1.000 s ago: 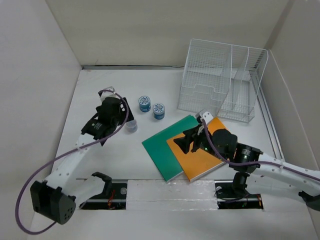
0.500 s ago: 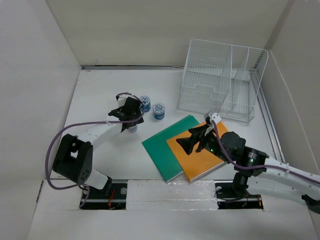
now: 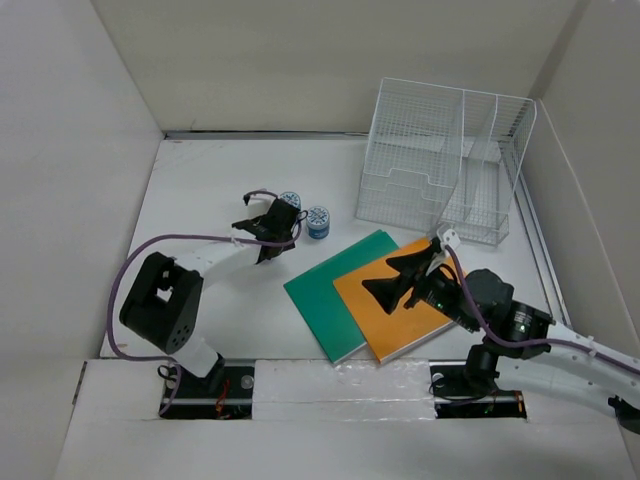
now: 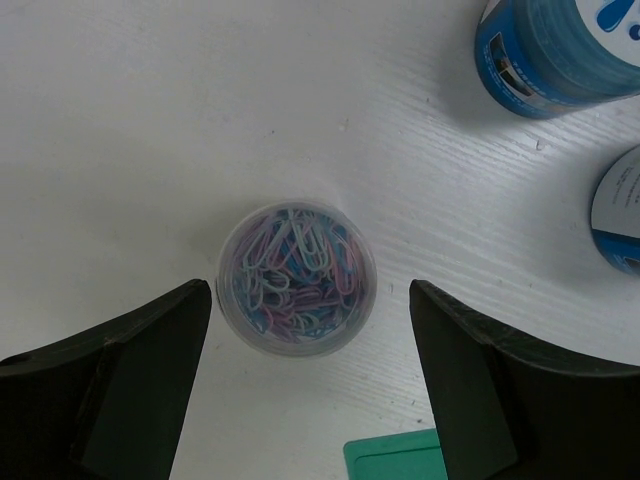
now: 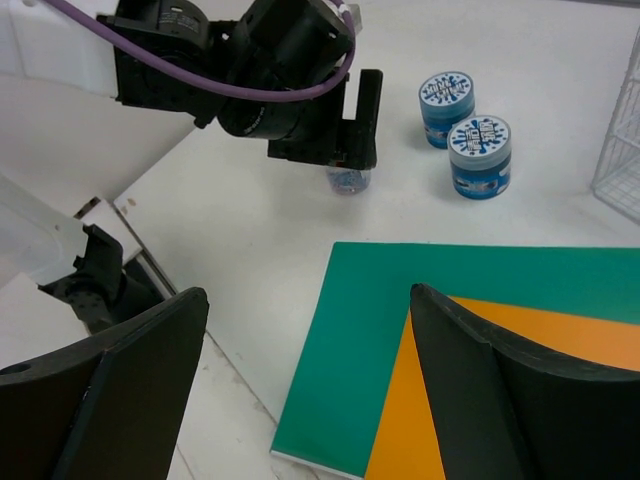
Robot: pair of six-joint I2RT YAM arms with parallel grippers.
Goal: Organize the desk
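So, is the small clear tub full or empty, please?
Full, apparently: pastel paperclips crowd the whole tub, seen from straight above.

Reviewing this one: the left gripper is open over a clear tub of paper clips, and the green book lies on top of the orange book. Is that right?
Not quite. The stack is the other way round: the orange book lies on top of the green book, as the top external view shows. The left gripper is indeed open over the clear tub of paper clips.

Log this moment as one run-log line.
left gripper: open, astride clear round plastic cup of paper clips | right gripper: open, above flat orange notebook | matte white desk: unsorted
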